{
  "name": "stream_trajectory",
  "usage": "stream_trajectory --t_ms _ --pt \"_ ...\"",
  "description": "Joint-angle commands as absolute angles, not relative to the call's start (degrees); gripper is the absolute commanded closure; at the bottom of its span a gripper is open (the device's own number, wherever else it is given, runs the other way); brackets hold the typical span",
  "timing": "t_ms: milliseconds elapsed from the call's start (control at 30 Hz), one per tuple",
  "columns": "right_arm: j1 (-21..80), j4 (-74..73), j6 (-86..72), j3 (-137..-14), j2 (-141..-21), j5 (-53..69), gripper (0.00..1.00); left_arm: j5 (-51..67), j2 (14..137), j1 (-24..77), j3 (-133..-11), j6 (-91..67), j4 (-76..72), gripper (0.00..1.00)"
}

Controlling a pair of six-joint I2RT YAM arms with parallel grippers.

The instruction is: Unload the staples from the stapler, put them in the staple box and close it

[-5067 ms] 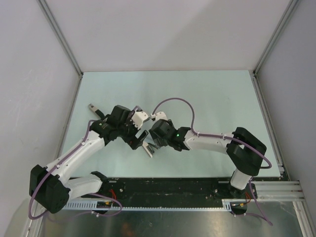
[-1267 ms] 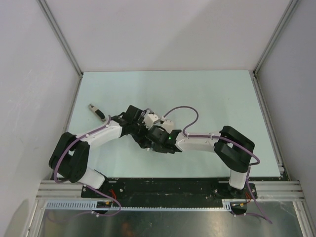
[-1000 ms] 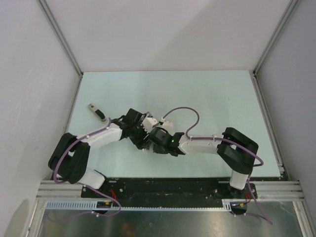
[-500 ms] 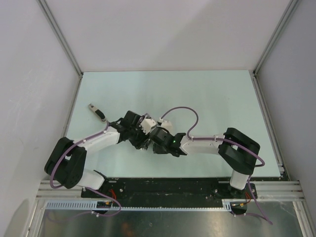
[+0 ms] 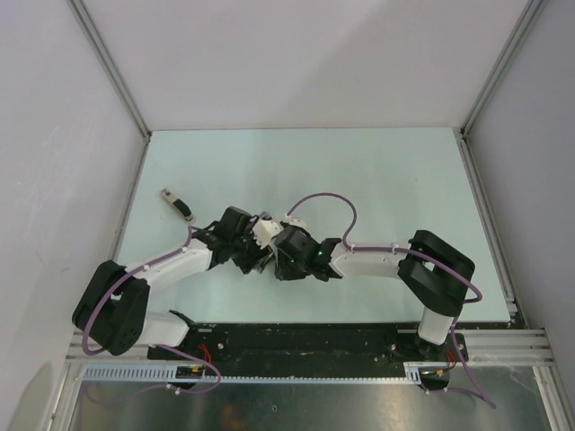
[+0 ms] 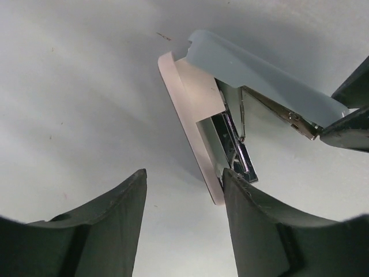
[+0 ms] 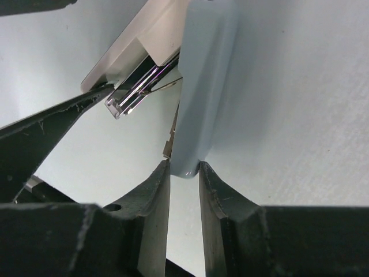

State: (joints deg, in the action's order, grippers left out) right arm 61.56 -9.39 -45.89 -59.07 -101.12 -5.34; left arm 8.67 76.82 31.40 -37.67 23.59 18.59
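The stapler is swung open between my two grippers. In the right wrist view its pale blue top arm [image 7: 204,75] runs up from my right gripper [image 7: 184,167], which is shut on that arm's end. Its pale pink base [image 6: 193,109] and shiny metal magazine [image 6: 230,141] hang beside the arm. My left gripper [image 6: 183,176] is open, and its right finger [image 6: 253,225] touches the end of the base and magazine. I cannot make out a staple strip in the magazine. In the top view both grippers [image 5: 267,256] meet low over the table and hide the stapler.
A small grey and black object [image 5: 178,206] lies on the pale table [image 5: 377,180] at the back left. White walls with metal posts stand on three sides. The black base rail [image 5: 305,341] runs along the near edge.
Both grippers have come down from their raised hold five seconds ago to just above the table. In the last second the left arm's elbow swung down and left; the grippers stayed together.
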Motion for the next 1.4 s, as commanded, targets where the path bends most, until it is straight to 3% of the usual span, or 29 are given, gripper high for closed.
stream_trajectory --t_ms 0,467,533,733,900,1167,1367 --pt "62.4 -2.3 -40.2 -60.0 -100.6 3.0 1.00 3.1 78.7 32.2 -33.0 28.7 24.6 0.40" --pt "61.4 -4.2 -39.1 -60.1 -101.0 3.7 1.00 8.0 73.5 32.3 -32.6 29.5 28.0 0.38" --pt "61.4 -4.4 -38.9 -60.1 -101.1 3.7 1.00 8.6 74.7 32.3 -32.4 30.2 28.2 0.44" --pt "61.1 -5.0 -37.0 -60.2 -100.7 4.2 1.00 8.5 79.2 32.4 -31.6 32.3 28.5 0.79" --pt "60.9 -4.6 -34.7 -60.2 -100.0 5.6 1.00 7.2 78.8 32.4 -31.8 33.5 28.4 0.96" --pt "62.1 -1.8 -28.9 -60.1 -97.6 3.7 1.00 1.1 65.0 32.4 -33.1 34.6 28.8 1.00" --pt "66.2 -1.4 -20.4 -60.3 -93.5 -7.4 1.00 -7.0 50.7 32.4 -29.6 40.3 29.2 1.00"
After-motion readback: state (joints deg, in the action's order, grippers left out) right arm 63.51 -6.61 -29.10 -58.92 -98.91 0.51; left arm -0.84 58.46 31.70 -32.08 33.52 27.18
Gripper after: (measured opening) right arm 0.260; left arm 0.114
